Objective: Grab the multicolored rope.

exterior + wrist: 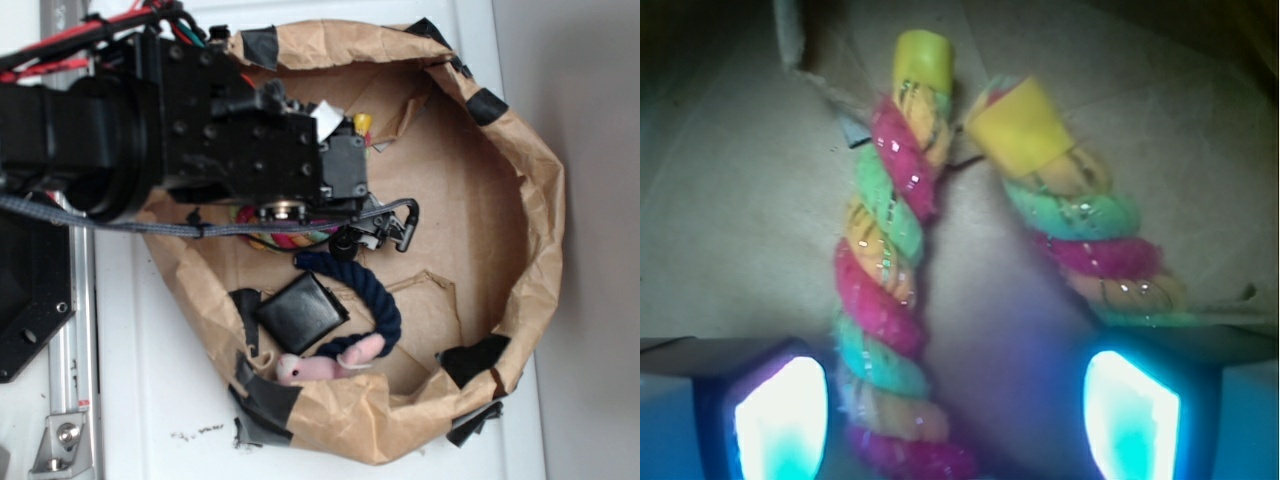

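Observation:
The multicolored rope (885,290) is a thick twist of red, yellow and light green strands bent in a loop, and both yellow ends (923,60) point away from me. It lies on the brown cardboard floor. My gripper (955,420) is open, low over the rope. The left strand runs between the fingers, close to the left fingertip (780,420), while the right strand passes above the right fingertip (1132,415). In the exterior view the black arm (200,130) hides most of the rope (290,240); only a coloured sliver shows under it.
The floor is ringed by a crumpled brown paper wall (535,200) patched with black tape. A dark navy rope (378,295), a black square pad (300,312) and a pink plush toy (325,365) lie near the front of the enclosure.

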Tool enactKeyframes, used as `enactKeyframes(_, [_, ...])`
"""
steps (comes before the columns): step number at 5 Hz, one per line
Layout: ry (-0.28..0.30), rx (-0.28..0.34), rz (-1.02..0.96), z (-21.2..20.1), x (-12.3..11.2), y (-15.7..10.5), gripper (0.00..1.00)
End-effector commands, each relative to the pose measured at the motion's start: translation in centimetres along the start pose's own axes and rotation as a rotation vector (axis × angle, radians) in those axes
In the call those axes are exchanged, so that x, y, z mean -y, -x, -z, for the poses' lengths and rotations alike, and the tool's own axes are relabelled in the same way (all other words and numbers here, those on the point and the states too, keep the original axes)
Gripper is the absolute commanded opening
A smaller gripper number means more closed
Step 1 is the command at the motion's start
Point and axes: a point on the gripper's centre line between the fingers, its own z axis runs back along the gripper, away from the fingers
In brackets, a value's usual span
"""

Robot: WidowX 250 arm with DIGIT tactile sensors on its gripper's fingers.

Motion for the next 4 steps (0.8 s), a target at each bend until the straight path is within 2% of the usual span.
enactKeyframes(1, [0.089, -0.052, 0.045, 1.2, -1.1, -0.2, 1.00])
enactKeyframes(2, [0.118, -0.051, 0.146, 2.7, -0.5, 0.2, 1.00])
enactKeyframes(4, [0.185, -0.031, 0.207, 1.4, 2.8, 0.0, 1.00])
